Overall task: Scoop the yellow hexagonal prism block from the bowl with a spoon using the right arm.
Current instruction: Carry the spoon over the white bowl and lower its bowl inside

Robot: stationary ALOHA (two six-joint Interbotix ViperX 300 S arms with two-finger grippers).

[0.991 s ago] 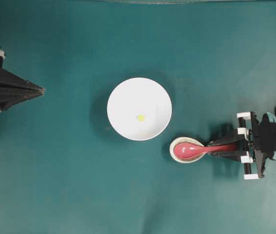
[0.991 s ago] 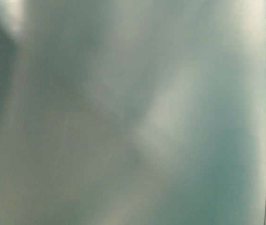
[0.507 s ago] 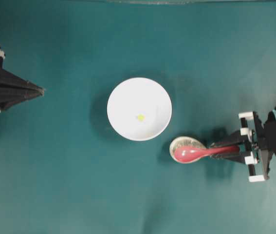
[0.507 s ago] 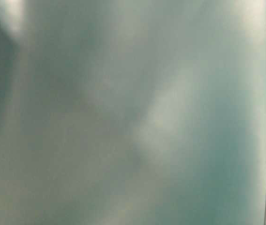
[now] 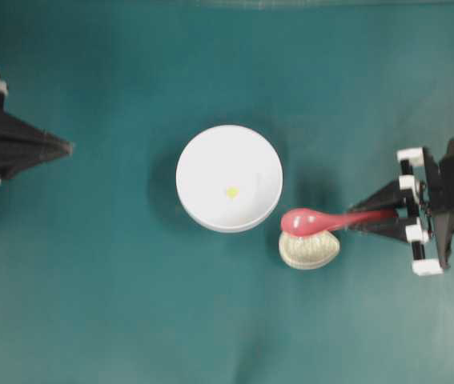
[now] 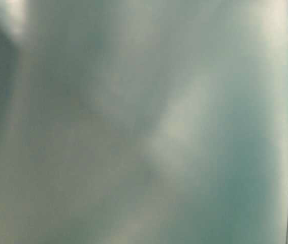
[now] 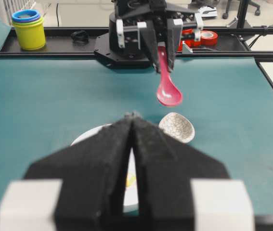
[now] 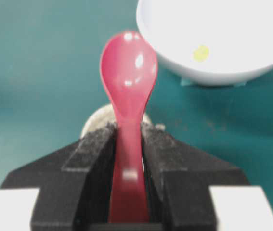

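Observation:
The white bowl (image 5: 229, 160) sits mid-table with the tiny yellow hexagonal prism block (image 5: 231, 192) lying inside it. My right gripper (image 5: 355, 219) is shut on the handle of the pink-red spoon (image 5: 311, 220). The spoon hangs in the air with its scoop just right of the bowl's rim. In the right wrist view the spoon (image 8: 128, 72) points ahead from the gripper (image 8: 128, 127), with the bowl (image 8: 232, 29) and block (image 8: 201, 52) up to the right. My left gripper (image 5: 68, 147) rests shut at the left edge, well away from the bowl; the left wrist view shows its tips (image 7: 133, 115) together.
A small speckled spoon rest (image 5: 309, 250) lies below the spoon's scoop, right of the bowl. Beyond the far table rail stand a stack of yellow and blue cups (image 7: 29, 30) and a red tape roll (image 7: 206, 37). The table-level view is a blur.
The right gripper has lifted the spoon off the spoon rest and carried it toward the bowl's rim. The rest now lies bare. The left arm has not moved.

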